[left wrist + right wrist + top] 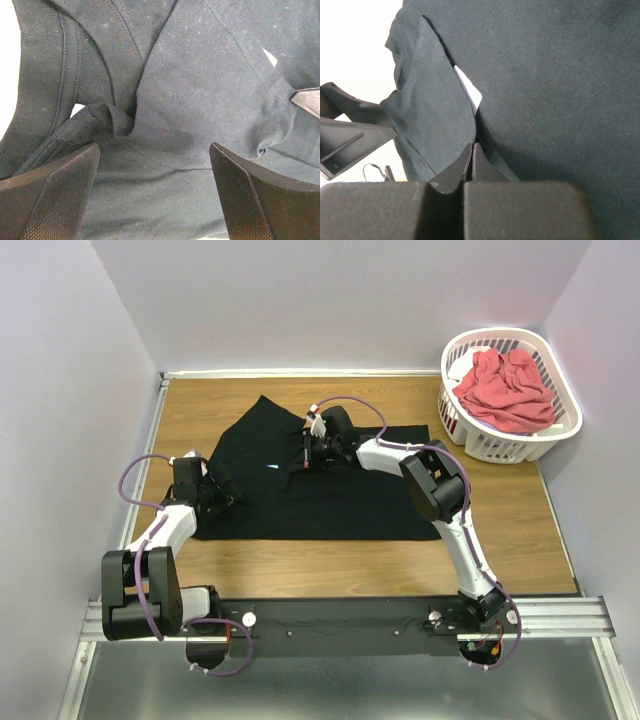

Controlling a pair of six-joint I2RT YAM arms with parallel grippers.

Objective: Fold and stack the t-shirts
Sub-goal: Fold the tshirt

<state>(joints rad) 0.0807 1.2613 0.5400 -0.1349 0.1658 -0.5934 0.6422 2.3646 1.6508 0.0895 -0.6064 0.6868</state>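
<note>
The black t-shirt (330,495) lies spread on the wooden table, with its upper left part bunched and folded over. My right gripper (304,454) is over that bunched part; in the right wrist view its jaws (472,152) are shut on a raised fold of the black cloth (435,115), beside the white neck tag (470,91). My left gripper (226,496) is at the shirt's left edge. Its fingers (55,195) stand wide open with wrinkled black cloth (190,90) lying between and beyond them. The coral-red t-shirt (505,390) lies crumpled in the basket.
The white slotted laundry basket (560,435) stands at the back right corner of the table (520,530). Grey walls close in the table on the left, back and right. The black rail with the arm bases runs along the near edge.
</note>
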